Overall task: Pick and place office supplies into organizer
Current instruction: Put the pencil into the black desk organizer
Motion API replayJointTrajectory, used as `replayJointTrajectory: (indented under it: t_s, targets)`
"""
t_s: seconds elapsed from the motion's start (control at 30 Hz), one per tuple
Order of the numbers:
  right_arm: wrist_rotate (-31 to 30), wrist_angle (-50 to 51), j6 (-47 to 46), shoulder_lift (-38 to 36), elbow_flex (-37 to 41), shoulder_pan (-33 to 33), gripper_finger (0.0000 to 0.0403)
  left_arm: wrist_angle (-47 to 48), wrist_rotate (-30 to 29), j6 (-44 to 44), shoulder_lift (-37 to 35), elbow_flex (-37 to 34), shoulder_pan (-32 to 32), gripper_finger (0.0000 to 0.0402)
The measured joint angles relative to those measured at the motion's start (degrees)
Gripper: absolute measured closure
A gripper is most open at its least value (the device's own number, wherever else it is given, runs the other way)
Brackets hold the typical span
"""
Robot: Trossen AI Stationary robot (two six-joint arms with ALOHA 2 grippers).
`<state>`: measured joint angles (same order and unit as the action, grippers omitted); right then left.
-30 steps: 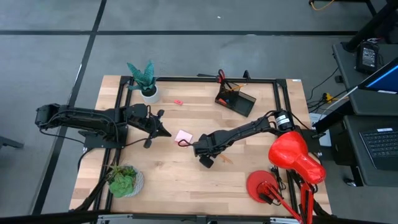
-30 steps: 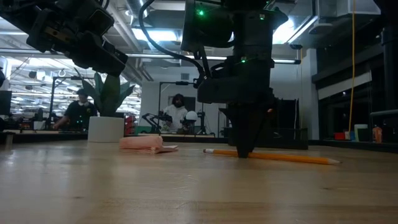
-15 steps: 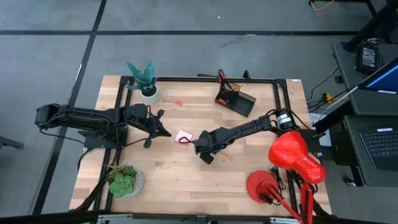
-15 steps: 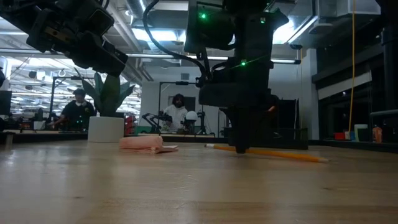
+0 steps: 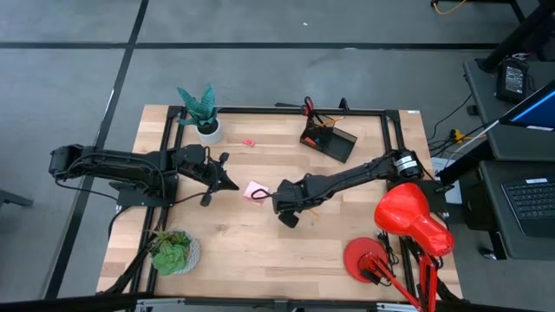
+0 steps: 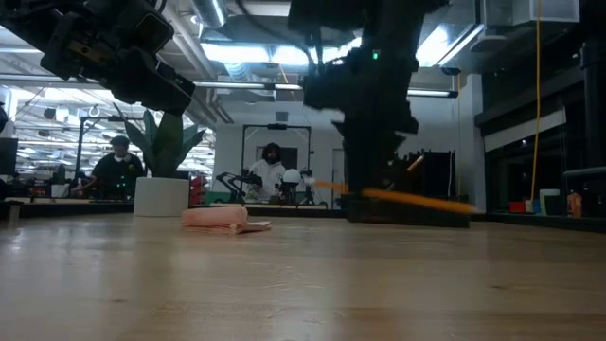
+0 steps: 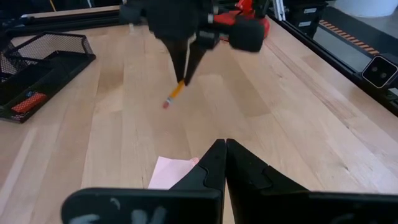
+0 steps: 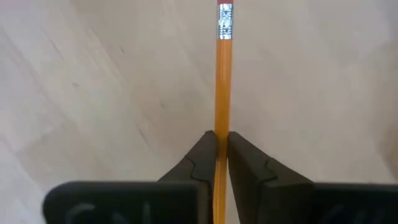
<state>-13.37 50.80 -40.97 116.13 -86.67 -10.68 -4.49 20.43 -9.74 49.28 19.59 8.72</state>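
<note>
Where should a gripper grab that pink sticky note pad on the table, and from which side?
The pink sticky note pad lies flat on the wooden table, so probably from straight above, with the fingers closing across two opposite edges. It is thin, leaving little side to pinch. The left gripper, shut, hovers well above the table, off to the left of the pad; the right gripper is shut on the orange pencil.

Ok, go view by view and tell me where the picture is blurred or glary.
Low view: right arm and pencil smeared by motion, ceiling lights glaring behind. Left wrist view: the right arm blurred, the pad and wood sharp. Right wrist view: pencil crisp, wood beyond it soft. High view: evenly lit, no blur.
</note>
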Motion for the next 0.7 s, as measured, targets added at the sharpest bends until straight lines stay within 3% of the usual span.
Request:
replayJointTrajectory:
  t_s: [0.37, 0.7]
  targets:
    - [-10.6, -0.3, 5.8, -8.9, -0.1, 0.8, 0.0366, 0.0, 0.0, 0.3, 0.0, 0.0, 0.0, 0.0396]
    - [-15.8, -1.6, 16.2, -16.2, 0.2, 7.0, 0.0366, 0.1, 0.0, 1.0, 0.0, 0.0, 0.0, 0.0396]
